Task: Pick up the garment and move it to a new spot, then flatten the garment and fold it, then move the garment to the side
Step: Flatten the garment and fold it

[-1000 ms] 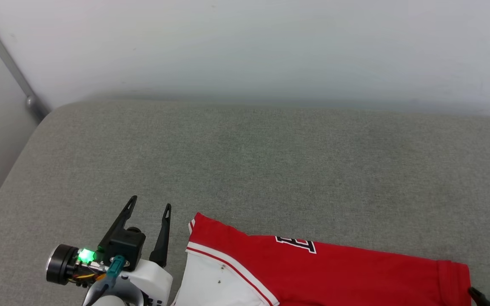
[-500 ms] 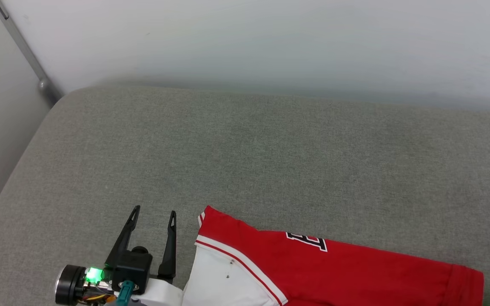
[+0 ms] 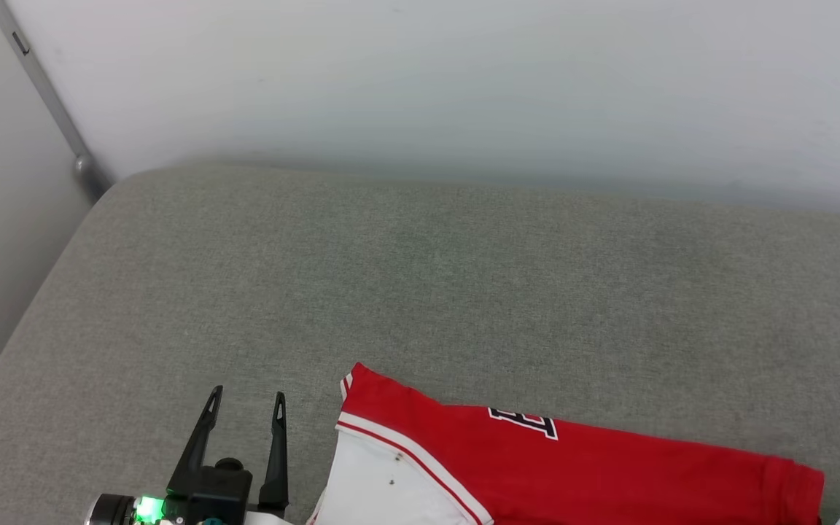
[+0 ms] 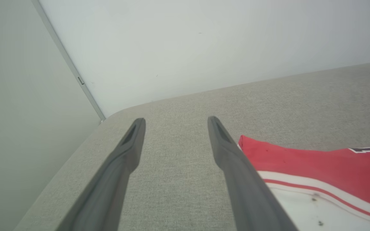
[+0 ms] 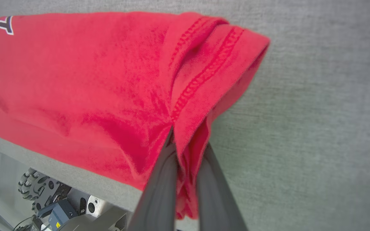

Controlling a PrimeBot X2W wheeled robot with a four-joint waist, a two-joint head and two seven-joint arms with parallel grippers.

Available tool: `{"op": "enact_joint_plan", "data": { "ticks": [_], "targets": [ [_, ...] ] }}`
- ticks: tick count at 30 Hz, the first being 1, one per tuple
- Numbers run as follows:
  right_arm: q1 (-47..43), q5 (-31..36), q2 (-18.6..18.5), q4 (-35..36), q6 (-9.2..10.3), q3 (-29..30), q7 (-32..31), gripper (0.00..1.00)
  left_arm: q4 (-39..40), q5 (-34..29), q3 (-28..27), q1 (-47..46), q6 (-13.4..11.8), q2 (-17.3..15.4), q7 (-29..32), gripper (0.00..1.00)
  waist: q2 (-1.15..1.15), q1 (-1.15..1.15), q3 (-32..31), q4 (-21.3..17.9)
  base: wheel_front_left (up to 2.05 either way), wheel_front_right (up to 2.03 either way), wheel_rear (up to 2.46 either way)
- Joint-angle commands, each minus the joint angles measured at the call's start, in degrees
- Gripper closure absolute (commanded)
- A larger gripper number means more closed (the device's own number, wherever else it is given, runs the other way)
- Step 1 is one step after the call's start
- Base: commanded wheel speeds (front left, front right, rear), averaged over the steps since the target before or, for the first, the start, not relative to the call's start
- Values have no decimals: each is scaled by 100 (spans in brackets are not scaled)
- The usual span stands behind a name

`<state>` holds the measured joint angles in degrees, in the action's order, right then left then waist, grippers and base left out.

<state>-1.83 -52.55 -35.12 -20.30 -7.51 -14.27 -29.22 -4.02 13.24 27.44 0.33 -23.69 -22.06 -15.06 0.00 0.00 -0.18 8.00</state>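
Jaws first: your left gripper (image 3: 246,395) stands spread wide with nothing between its fingers. It is over the grey cushion (image 3: 420,292), just beside the garment (image 3: 609,467) but apart from it. Your right gripper (image 5: 188,144) is clenched on a bunched fold of the red hem at the garment's right end, with cloth pinched between both fingers.

You have one garment. It lies along the cushion's near edge, with the sleeve end toward your left and the hem toward your right. One white sleeve (image 3: 383,488) shows, bordered by white-and-red trim and marked with two dark specks. One black-and-white letter print (image 3: 523,421) sits on the red body.

Behind it, the cushion runs back to a white wall (image 3: 464,87). One grey metal strip (image 3: 48,102) slants down to the cushion's far left corner. In the right wrist view, part of your wheeled base (image 5: 34,189) shows below the cushion's edge.
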Motion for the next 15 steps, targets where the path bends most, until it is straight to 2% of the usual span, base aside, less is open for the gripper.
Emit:
{"op": "enact_joint_plan", "data": {
  "ticks": [1, 10, 15],
  "targets": [
    [9, -23, -62, 23, 4, 25, 29, 100, 3, -55, -31, 36, 13, 36, -14, 0, 0, 0, -39, -44, 0, 0, 0],
    [-323, -177, -626, 9, 4, 539, 73, 100, 76, -360, -511, 387, 338, 366, -14, 0, 0, 0, -143, -204, 0, 0, 0],
    [-482, -11, -848, -151, 4, 899, 28, 100, 78, -481, -716, 473, 494, 544, -14, 0, 0, 0, -156, -274, 0, 0, 0]
  ]
}}
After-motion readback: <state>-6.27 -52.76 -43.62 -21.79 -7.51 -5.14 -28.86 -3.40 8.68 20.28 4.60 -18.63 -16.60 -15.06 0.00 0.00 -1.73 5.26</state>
